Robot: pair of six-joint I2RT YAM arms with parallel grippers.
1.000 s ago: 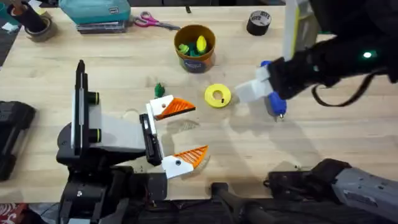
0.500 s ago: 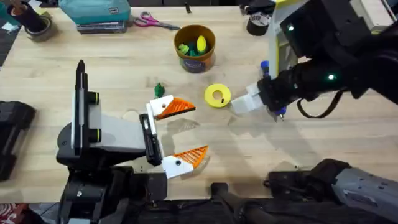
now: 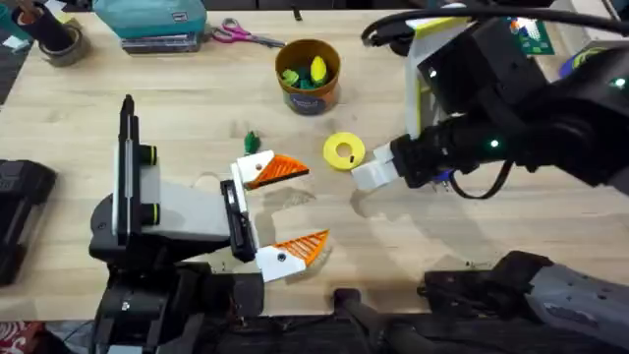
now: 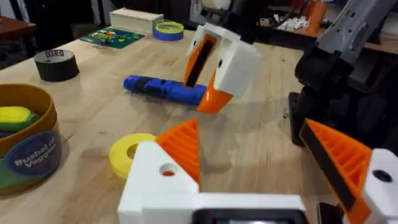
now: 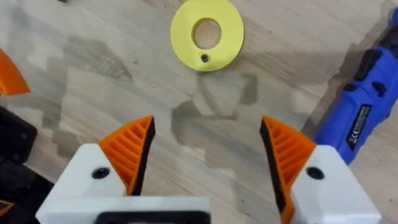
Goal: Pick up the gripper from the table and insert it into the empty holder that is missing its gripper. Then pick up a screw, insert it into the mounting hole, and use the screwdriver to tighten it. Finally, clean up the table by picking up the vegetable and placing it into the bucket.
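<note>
Right hand [image 5: 208, 158] is spread wide open, its two orange ribbed pads on white blocks hanging over bare wood with nothing between them, so it isn't gripping anything. Just ahead of it lies the flat yellow plastic disc with a hole [image 5: 207, 33], and there's a tiny dark speck on the disc's rim that might be a screw, can't really tell. Off to one side of that hand is the bright blue pen-shaped electric screwdriver [image 5: 365, 106], lying flat on the light wooden surface [image 3: 197, 128]; from overhead it's mostly hidden under the right arm, just beside the hand. Left hand [image 3: 285, 208] sits low near the left arm's base, also wide open and empty, with one orange finger pointing toward the disc and the other lower down toward the near edge. Close by its upper finger is the small dark green leafy toy vegetable [image 3: 252, 141], resting on the surface on its own, touched by nothing. Farther back stands the round mustard-yellow bucket with a dark blue label band [image 3: 308, 77], upright, with yellow and light green toy foods inside. Along the far edge you can see pink-handled scissors [image 3: 241, 35], a black roll of tape [image 3: 409, 35] and a teal case [image 3: 149, 18].
</note>
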